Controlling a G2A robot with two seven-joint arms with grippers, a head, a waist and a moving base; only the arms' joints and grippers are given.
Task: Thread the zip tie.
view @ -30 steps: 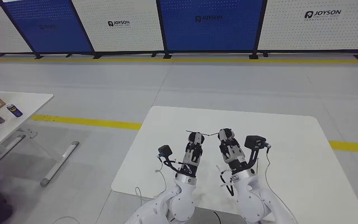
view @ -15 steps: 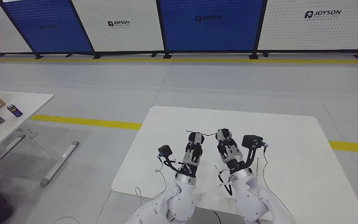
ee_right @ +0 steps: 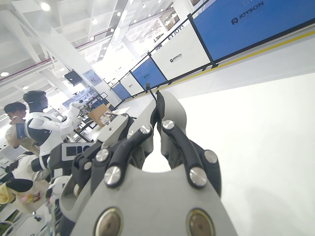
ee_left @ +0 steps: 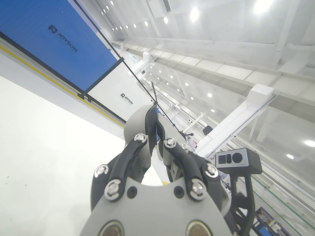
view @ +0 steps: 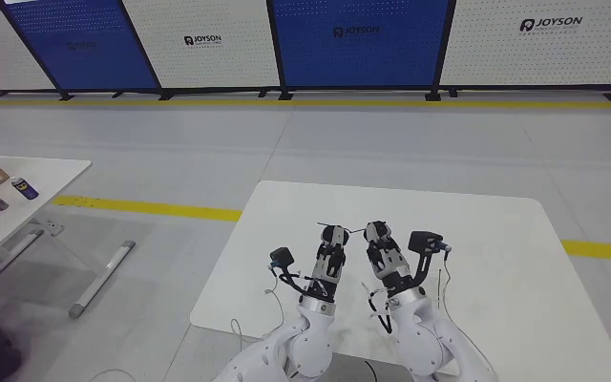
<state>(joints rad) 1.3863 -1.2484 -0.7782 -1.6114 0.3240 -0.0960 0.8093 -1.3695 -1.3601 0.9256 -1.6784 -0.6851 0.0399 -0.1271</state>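
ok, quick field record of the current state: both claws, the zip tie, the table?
left claw: shut on the zip tie, a thin strap end sticking out past its tips
right claw: shut on the zip tie, a small blocky end sticking out past its tips
zip tie: black, held between both claws above the table
table: white, under both arms
threading: no closed loop visible; too small to confirm

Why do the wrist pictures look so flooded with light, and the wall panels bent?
Left wrist view: aimed up at ceiling lamps; their glare hazes the roof behind the dark zip tie. Right wrist view: they flare too; a wide lens bows the blue panel.
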